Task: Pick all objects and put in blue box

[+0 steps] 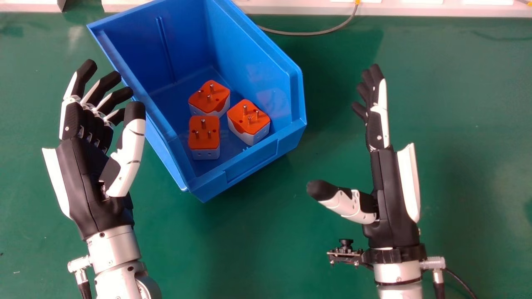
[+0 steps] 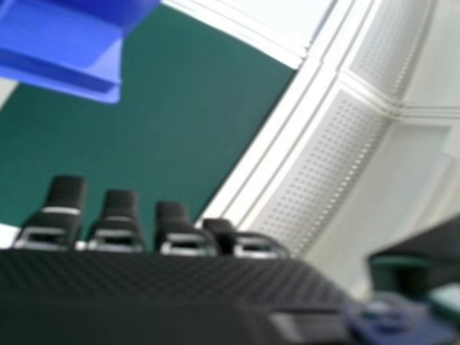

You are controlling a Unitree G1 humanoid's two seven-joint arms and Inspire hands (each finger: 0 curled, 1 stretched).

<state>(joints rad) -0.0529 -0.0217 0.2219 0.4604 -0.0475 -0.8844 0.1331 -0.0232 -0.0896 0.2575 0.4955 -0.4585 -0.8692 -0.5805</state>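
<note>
1. Orange-and-white plug adapters (image 1: 203, 139), three of them, sit pins-up on the floor of your blue box (image 1: 257, 66), toward its near end.
2. The box rests at an angle on the green table (image 1: 257, 241).
3. Your left hand (image 1: 83, 178) is at the box's left side, fingers spread and loosely bent; whether their tips touch the rim, you cannot tell.
4. Your right hand (image 1: 392, 191) is right of the box and apart from it, fingers extended with slight gaps, thumb angled out toward the left.
5. Beyond the box, a grey cable (image 1: 309, 33) curves across the table.
</note>
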